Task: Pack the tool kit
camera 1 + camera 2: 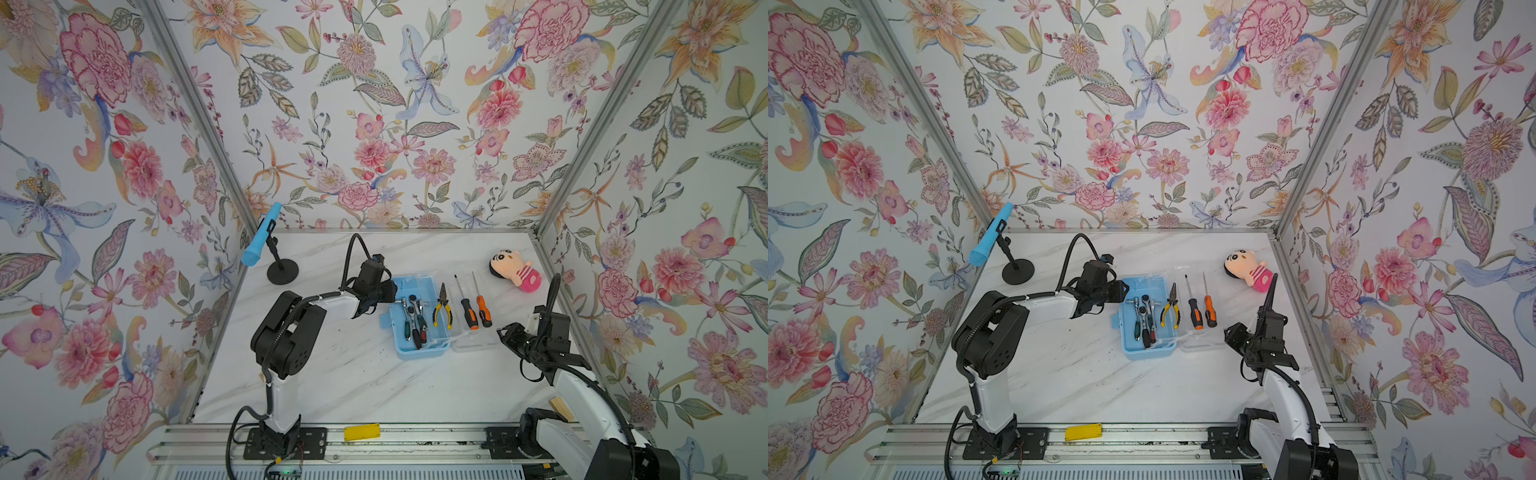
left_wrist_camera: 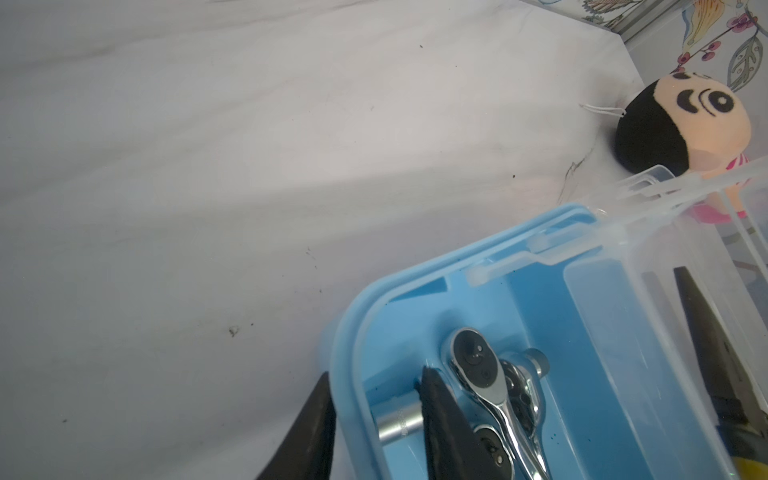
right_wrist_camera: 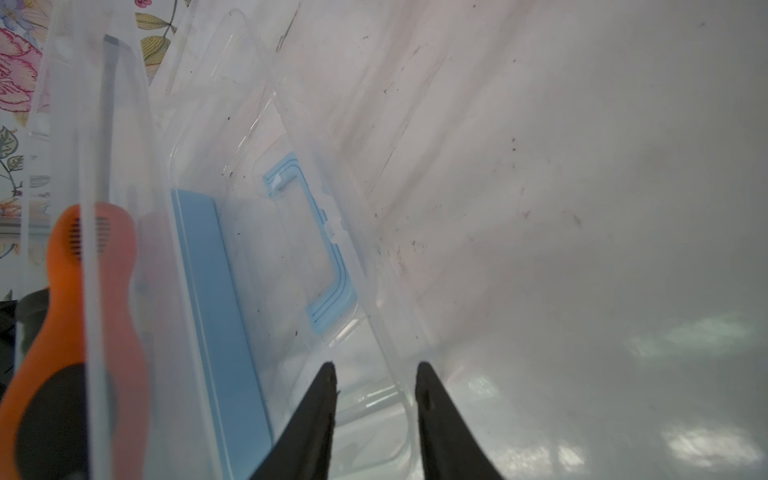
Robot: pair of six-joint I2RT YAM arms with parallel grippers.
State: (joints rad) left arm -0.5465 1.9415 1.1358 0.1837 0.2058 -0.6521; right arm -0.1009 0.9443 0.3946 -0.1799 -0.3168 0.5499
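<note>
We see the right end effector pinching the clear plastic lid's rim, the left end effector pinching the light-blue plastic box's wall; lid lies open right of box

left hand hides the box's far corner.

Ratchets lie in the box, pliers along its right side, screwdrivers on the lid rightward, doll behind.
</note>
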